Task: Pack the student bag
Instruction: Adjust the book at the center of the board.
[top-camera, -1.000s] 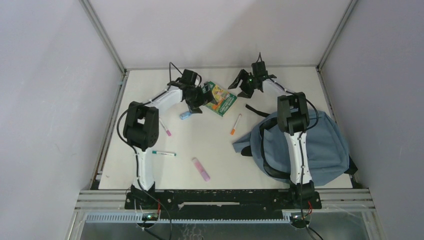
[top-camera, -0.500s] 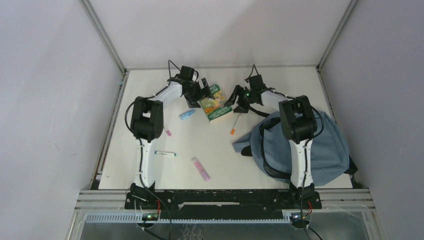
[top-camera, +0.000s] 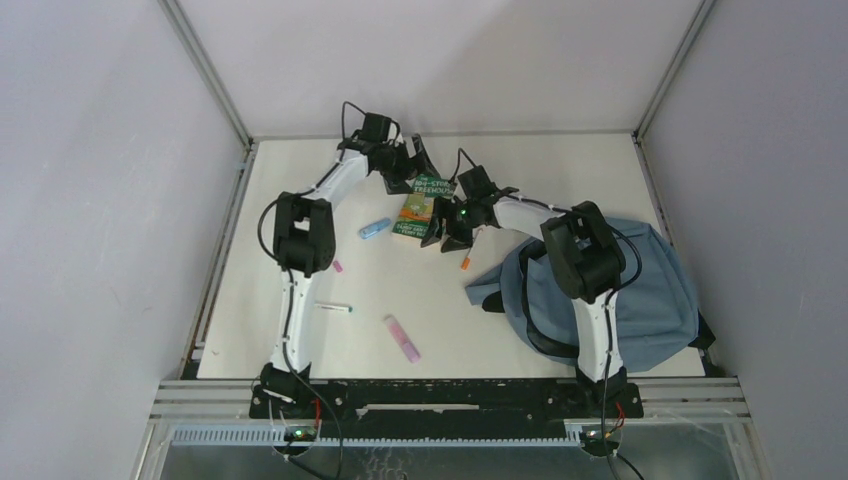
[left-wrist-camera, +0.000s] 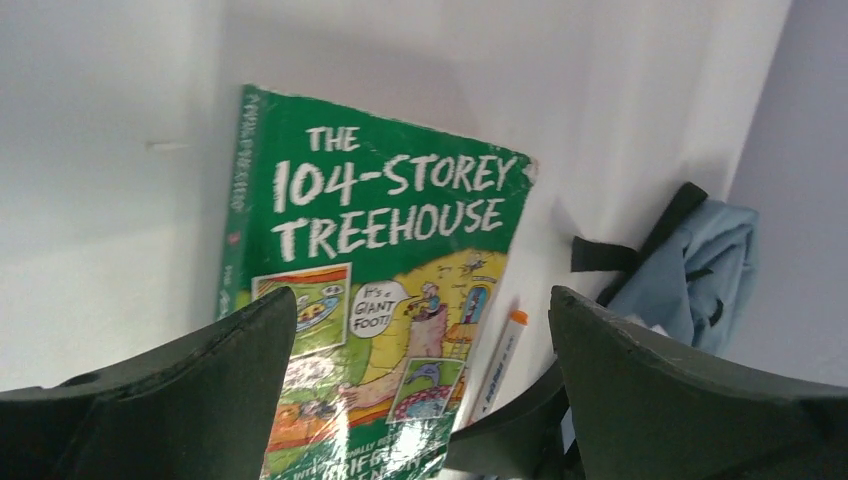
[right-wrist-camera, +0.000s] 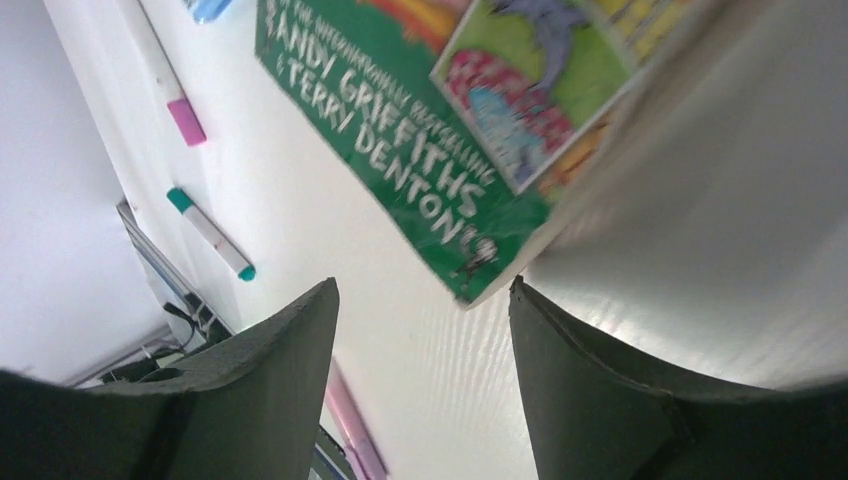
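The student bag (top-camera: 640, 290), dusty blue with black straps, lies at the right of the table and shows at the right edge of the left wrist view (left-wrist-camera: 700, 262). A green paperback, "The 104-Storey Treehouse" (top-camera: 418, 207) (left-wrist-camera: 380, 260) (right-wrist-camera: 440, 120), lies flat on the table between the grippers. My left gripper (top-camera: 412, 168) (left-wrist-camera: 422, 295) hovers over the book's far end, open and holding nothing. At the book's near end my right gripper (top-camera: 437, 228) (right-wrist-camera: 422, 285) is open, with the book's corner just beyond the tip of one finger.
An orange-capped marker (top-camera: 466, 262) (left-wrist-camera: 500, 358) lies between book and bag. Left of the book are a small blue object (top-camera: 375, 228), a pink-capped marker (top-camera: 337, 266) (right-wrist-camera: 165, 85), a teal-capped marker (top-camera: 330, 308) (right-wrist-camera: 210, 233) and a pink highlighter (top-camera: 402, 338) (right-wrist-camera: 350, 430). Grey walls enclose the table.
The book has turned and slid a little nearer. My left gripper drew back to its far end. My right gripper swung left to its near end, its jaws narrowing slightly.
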